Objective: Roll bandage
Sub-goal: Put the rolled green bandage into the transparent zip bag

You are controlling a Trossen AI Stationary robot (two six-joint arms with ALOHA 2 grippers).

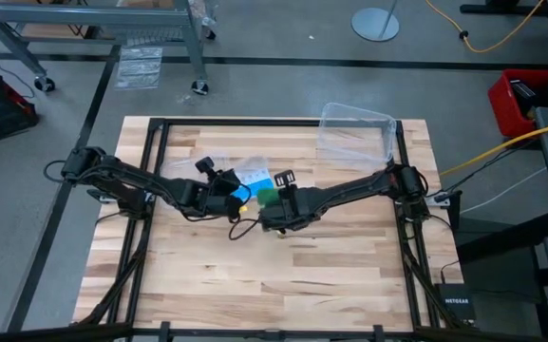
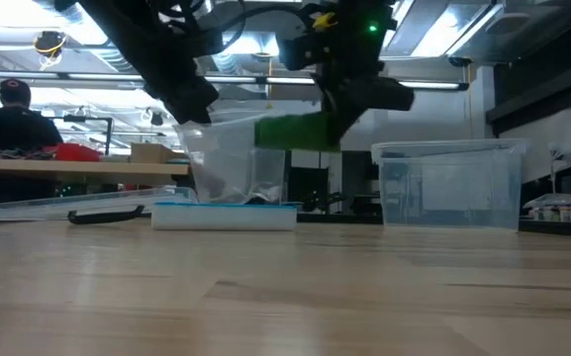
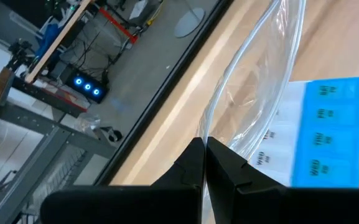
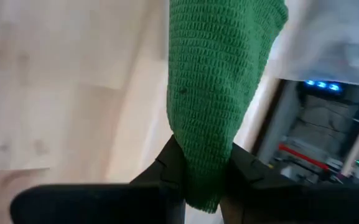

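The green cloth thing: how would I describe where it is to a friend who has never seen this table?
Start at the wooden table and find where the two dark arms meet near its middle. The bandage is pinched there in the right arm's fingers, held up off the wood. It is the only solid green knitted fabric; beside it are a blue and white pill organizer and a clear plastic bag.

We read this as robotics lab or workshop. Butcher-block counter (image 1: pixel 283 275) on black metal frame, bare concrete floor (image 1: pixel 283 85) around it. Yellow cable (image 1: pixel 501 157) trailing across floor, red crate (image 1: pixel 525 100) at side, network box (image 1: pixel 456 304) by counter corner. Low view: long ceiling strip lights (image 2: pixel 117 74), workbench (image 2: pixel 67 166) behind with clutter, person (image 2: pixel 8 124) seated there. Left wrist view: steel rack (image 3: pixel 48 134), electronics with blue lamps (image 3: pixel 86 87).
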